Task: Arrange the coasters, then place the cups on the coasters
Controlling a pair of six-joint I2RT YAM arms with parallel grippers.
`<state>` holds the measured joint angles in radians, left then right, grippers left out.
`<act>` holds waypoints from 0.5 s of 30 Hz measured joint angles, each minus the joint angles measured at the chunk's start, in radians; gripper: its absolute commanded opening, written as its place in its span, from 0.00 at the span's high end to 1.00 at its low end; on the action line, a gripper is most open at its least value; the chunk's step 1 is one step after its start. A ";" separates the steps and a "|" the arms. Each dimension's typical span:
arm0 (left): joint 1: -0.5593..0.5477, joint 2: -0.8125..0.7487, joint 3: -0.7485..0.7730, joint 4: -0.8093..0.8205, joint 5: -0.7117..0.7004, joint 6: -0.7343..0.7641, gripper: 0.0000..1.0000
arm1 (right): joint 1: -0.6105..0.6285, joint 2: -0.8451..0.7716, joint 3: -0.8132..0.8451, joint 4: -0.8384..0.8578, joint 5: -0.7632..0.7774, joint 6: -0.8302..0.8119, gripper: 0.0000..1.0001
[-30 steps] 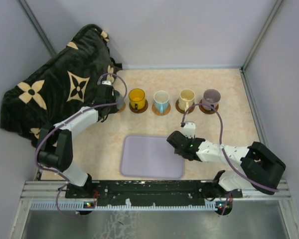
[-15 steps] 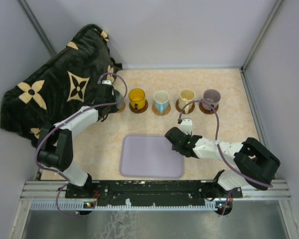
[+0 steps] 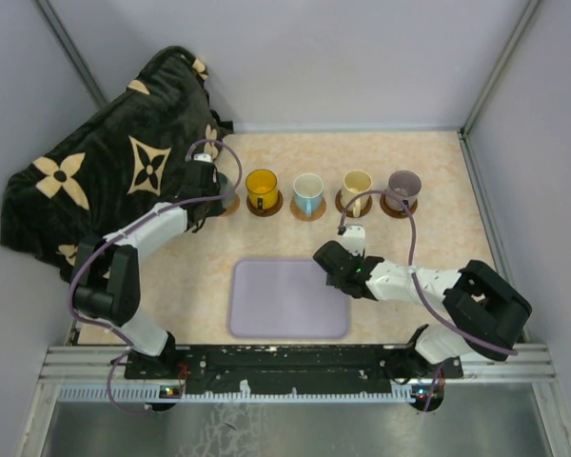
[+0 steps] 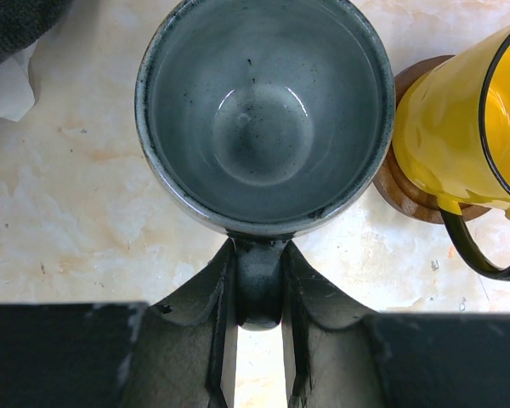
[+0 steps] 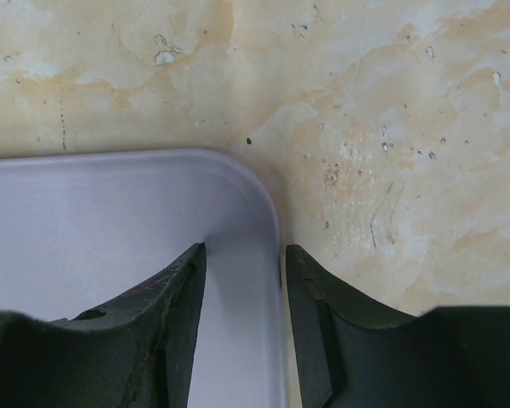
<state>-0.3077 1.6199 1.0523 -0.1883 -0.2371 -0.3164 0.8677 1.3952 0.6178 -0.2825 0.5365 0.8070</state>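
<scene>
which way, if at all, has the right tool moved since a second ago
Yes. The right tool has shifted left and slightly toward the back, coming further over the far right corner of the purple tray.

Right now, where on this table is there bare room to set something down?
Free: the strip between the mug row and the lavender tray; the band behind the mugs; the tabletop right of the purple mug. Crowded: the mug row itself, and the tray's far-right corner, straddled by the right pincer.
</scene>
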 measured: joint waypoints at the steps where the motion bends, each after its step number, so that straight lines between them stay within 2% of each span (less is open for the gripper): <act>1: 0.000 0.001 0.000 0.000 0.000 0.000 0.86 | 0.000 -0.003 -0.001 -0.005 -0.001 0.003 0.53; 6: 0.001 0.010 0.000 0.000 0.000 0.000 0.86 | 0.000 -0.086 -0.029 -0.080 -0.011 0.016 0.40; 15: 0.001 0.065 0.068 -0.028 0.003 0.006 0.87 | 0.000 -0.320 -0.035 -0.220 0.045 0.034 0.37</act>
<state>-0.3065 1.6852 1.1198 -0.2165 -0.2337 -0.3099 0.8677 1.0752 0.5831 -0.5022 0.5812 0.8410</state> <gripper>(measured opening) 0.276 0.627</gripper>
